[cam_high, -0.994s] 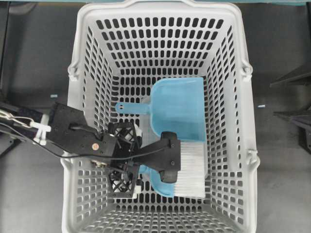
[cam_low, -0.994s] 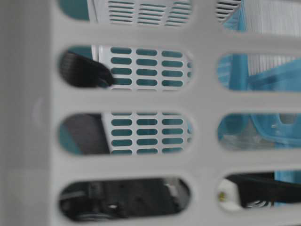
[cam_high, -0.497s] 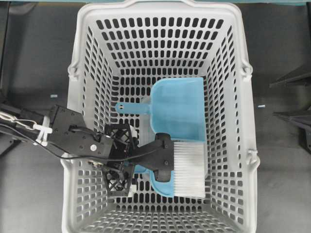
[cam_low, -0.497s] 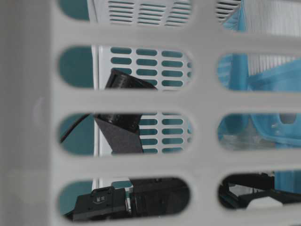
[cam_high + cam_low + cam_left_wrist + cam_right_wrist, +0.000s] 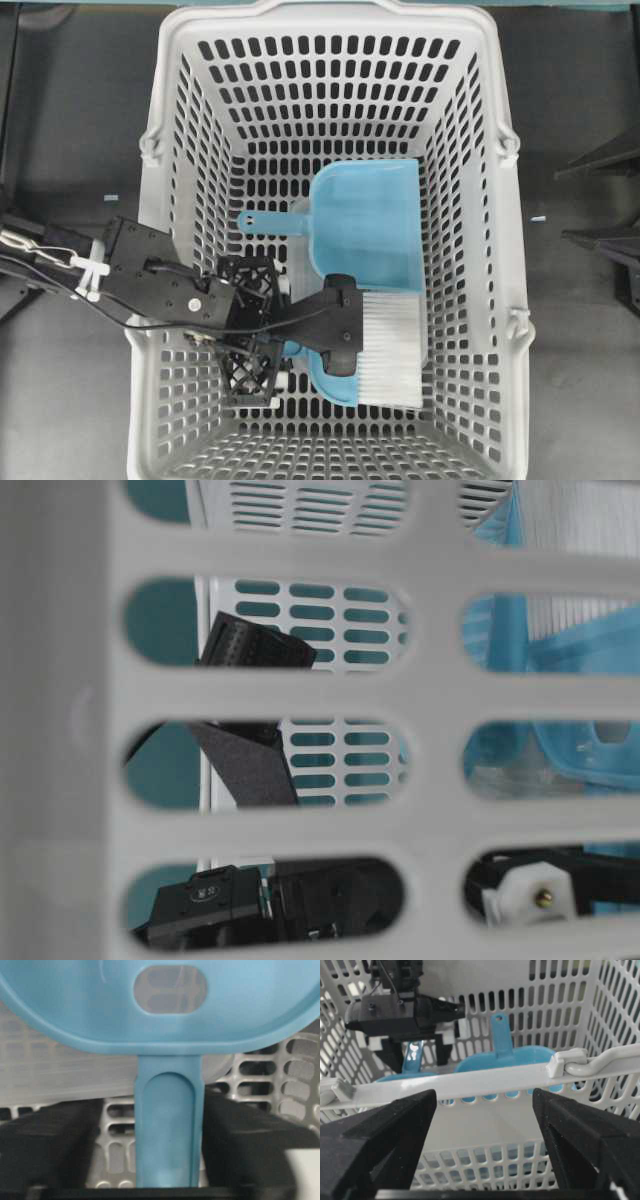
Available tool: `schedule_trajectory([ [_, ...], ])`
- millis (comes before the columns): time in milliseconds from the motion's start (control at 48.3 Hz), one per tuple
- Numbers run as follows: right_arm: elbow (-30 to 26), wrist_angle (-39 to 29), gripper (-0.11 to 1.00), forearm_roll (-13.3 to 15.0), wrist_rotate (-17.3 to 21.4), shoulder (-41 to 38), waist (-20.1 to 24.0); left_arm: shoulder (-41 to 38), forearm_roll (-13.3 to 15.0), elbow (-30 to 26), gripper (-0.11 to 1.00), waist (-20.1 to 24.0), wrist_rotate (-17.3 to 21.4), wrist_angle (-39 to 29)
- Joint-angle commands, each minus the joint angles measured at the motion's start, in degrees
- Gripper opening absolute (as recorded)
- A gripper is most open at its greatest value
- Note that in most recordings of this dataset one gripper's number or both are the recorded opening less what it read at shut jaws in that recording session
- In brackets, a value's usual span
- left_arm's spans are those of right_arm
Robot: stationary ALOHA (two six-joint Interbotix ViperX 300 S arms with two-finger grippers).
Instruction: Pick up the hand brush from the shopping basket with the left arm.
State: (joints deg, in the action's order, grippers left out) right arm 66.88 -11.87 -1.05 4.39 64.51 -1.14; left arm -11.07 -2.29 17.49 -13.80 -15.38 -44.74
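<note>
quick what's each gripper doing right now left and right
Left gripper: open, jaws on either side of the hand brush handle, not yet closed.
Right gripper: open, holding nothing.

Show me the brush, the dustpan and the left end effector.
brush point(image 5: 388, 345), overhead view, on its white bristles.
dustpan point(image 5: 365, 230), overhead view, middle of the pan.
left end effector point(image 5: 167, 1155), left wrist view, midway between the fingertips, on the brush handle.

Robotics lab: dark tabletop point(image 5: 60, 120), black robot arm point(image 5: 160, 285), teal backdrop.
</note>
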Motion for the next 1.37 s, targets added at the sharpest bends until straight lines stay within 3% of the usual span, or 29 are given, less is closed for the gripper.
schedule_trajectory([
  [0,-0.4,0.8,0.74,0.1,0.1,-0.4,-0.2,0.4,-0.2,-0.8,0.46,-0.2,0.3,0.3],
  [62,-0.4,0.8,0.74,0.1,0.1,-0.4,-0.2,0.5,-0.3,-0.8,0.28,-0.2,0.6,0.3],
  [104,-0.4,0.8,0.74,0.1,0.2,-0.5,-0.2,0.5,-0.3,-0.7,0.23,-0.2,0.7,0.3],
  [393,-0.3,0.8,0.74,0.0,0.2,-0.4,-0.2,0.9,-0.2,-1.1,0.24,-0.2,2.1,-0.2],
  [580,-0.3,0.8,0.74,0.1,0.2,-0.4,-0.2,4.2,-0.3,-4.2,0.24,-0.3,3.7,-3.2],
  [870,-0.2,0.8,0.74,0.1,0.2,-0.5,-0.2,11.3,-0.3,-15.6,0.24,0.1,3.9,-15.8],
  [1097,-0.1,0.8,0.74,0.1,0.2,-0.4,-0.2,14.7,-0.3,-25.4,0.24,1.1,3.9,-29.4],
  [1346,0.0,0.9,0.74,0.1,0.2,-0.4,-0.2,14.5,-0.3,-27.6,0.24,2.2,3.9,-33.8],
])
